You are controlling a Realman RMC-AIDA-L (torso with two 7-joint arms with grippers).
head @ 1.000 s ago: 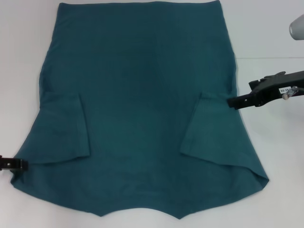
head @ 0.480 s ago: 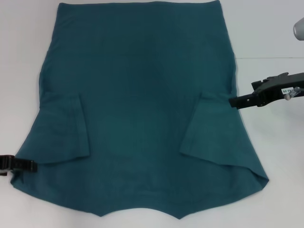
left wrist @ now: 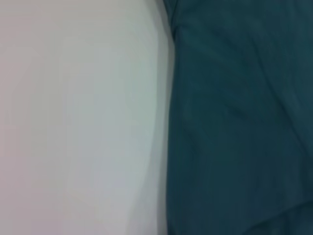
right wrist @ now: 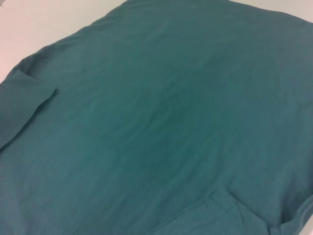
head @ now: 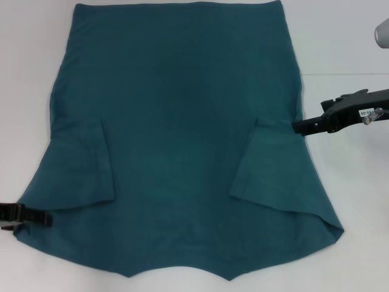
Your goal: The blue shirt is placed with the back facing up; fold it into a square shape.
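Observation:
The blue shirt (head: 176, 121) lies flat on the white table, plain side up, with its hem at the far side. Both sleeves are folded inward onto it: the left sleeve (head: 82, 164) and the right sleeve (head: 267, 164). My left gripper (head: 47, 218) comes in low from the left and its tip lies over the shirt's near left edge. My right gripper (head: 295, 127) comes in from the right and its tip is at the shirt's right edge, beside the folded right sleeve. The shirt also shows in the left wrist view (left wrist: 234, 122) and fills the right wrist view (right wrist: 161, 122).
The white table (head: 346, 201) shows bare strips to the left and right of the shirt. A pale grey rounded object (head: 382, 31) sits at the far right edge of the head view.
My left gripper has slid right, further over the shirt's near left edge. My right gripper has stayed at about the same height at the right edge. The shirt has not moved.

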